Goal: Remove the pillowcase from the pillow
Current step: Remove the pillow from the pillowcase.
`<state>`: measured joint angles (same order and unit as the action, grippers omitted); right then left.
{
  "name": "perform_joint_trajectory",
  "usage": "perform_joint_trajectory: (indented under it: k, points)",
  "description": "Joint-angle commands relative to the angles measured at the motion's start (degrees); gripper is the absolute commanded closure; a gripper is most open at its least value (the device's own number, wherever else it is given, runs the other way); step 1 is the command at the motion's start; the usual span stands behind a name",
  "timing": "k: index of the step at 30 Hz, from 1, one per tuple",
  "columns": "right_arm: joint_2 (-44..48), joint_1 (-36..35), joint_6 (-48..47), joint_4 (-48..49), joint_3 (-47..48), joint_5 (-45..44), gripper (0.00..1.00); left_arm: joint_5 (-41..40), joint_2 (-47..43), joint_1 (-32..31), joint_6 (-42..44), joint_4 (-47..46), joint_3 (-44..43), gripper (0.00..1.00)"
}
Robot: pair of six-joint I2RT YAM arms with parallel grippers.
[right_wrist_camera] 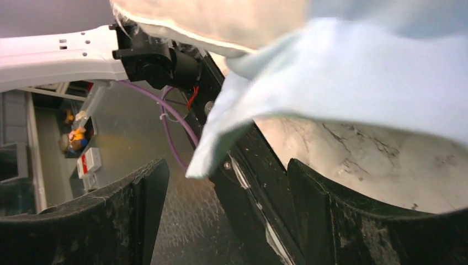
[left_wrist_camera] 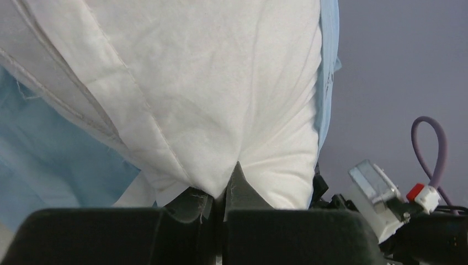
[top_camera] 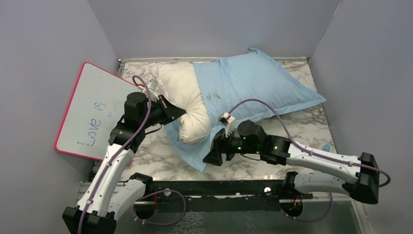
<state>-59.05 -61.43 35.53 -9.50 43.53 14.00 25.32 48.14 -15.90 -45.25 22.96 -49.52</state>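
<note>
The cream-white pillow [top_camera: 185,100] lies at the table's back middle, its left half bare, its right half inside the light blue pillowcase [top_camera: 258,85]. My left gripper [top_camera: 181,112] is shut on a pinch of the pillow's [left_wrist_camera: 193,94] left edge, with blue pillowcase [left_wrist_camera: 49,160] beside it. My right gripper [top_camera: 213,157] is open and empty at the pillowcase's near corner. In the right wrist view the gripper [right_wrist_camera: 226,182] has that blue corner [right_wrist_camera: 342,83] hanging just above its spread fingers, apart from them.
A pink-framed whiteboard [top_camera: 95,112] leans against the left wall. Marble tabletop [top_camera: 302,126] shows at the right, with a black rail [top_camera: 219,187] along the near edge. Grey walls enclose the back and sides.
</note>
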Motion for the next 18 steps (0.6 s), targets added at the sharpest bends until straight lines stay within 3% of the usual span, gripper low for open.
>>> perform_joint_trajectory:
  k: [1, 5, 9, 13, 15, 18]
  points:
    - [-6.3, -6.9, -0.7, 2.4, 5.3, -12.7, 0.17, -1.1, 0.6, -0.3, 1.1, -6.4, -5.2, 1.0]
    - [-11.1, -10.1, 0.0, 10.2, 5.4, -21.2, 0.23, -1.9, 0.2, -0.5, 0.5, -6.4, -6.1, 1.0]
    - [-15.3, -13.5, -3.1, 14.4, 5.9, -32.0, 0.6, -2.8, 0.7, -0.5, 0.5, -6.4, -7.5, 1.0]
    - [-15.4, -13.7, -2.8, 8.3, 3.7, -42.8, 0.94, -4.6, 2.8, -0.5, 3.6, -4.1, -12.2, 1.0]
    - [-15.2, -13.7, -2.2, 8.2, -1.3, -48.9, 0.99, -6.5, 3.7, -0.5, 4.9, -3.8, -14.2, 1.0]
    - [-15.8, -13.7, 8.1, -3.9, -3.4, -57.5, 1.0, -8.2, 6.7, -0.5, 7.0, -3.3, -17.7, 1.0]
